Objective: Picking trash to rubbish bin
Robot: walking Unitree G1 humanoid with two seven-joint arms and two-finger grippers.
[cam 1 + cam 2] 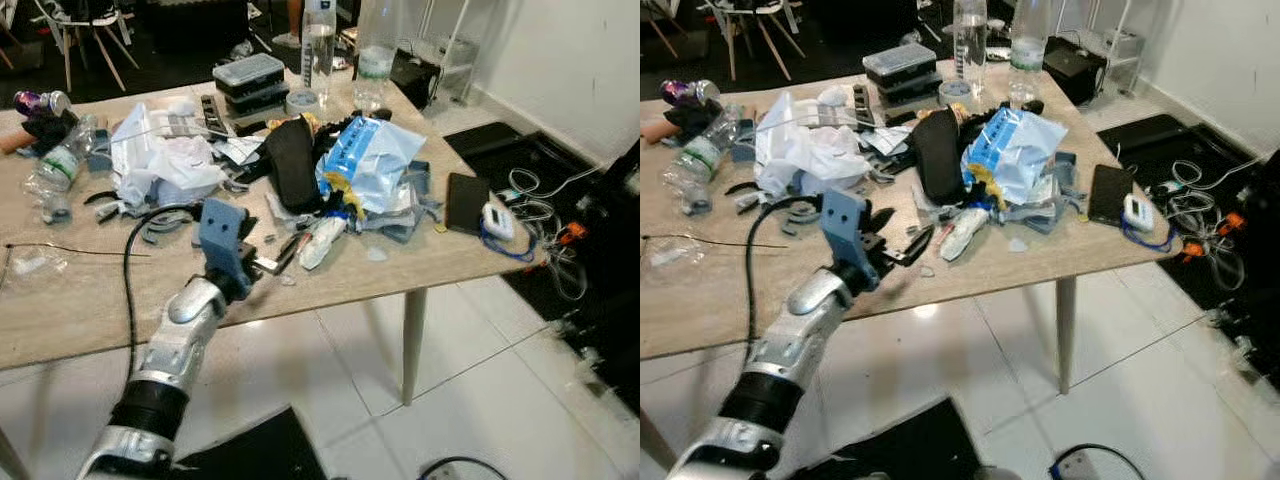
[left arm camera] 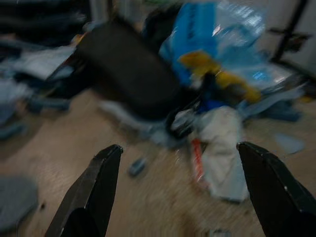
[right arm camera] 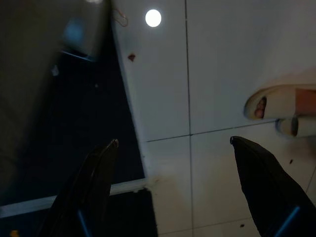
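Left pincer (image 1: 902, 247) gapes toward crumpled wrapper (image 2: 219, 148); right pincer (image 3: 173, 148) overhangs floor (image 3: 222, 74).

Light wooden table (image 1: 60, 310) on thin pale legs (image 1: 411, 340), standing on a shiny white tile floor (image 1: 470, 400). White wall (image 1: 570, 60) on the right side. Dark mat (image 1: 500, 140) on the floor by that wall, with white cables (image 1: 540, 190) lying near it. Chair legs (image 1: 90, 50) far back in a dark part of the room. Round spot of light (image 3: 153, 18) shining on the tiles.
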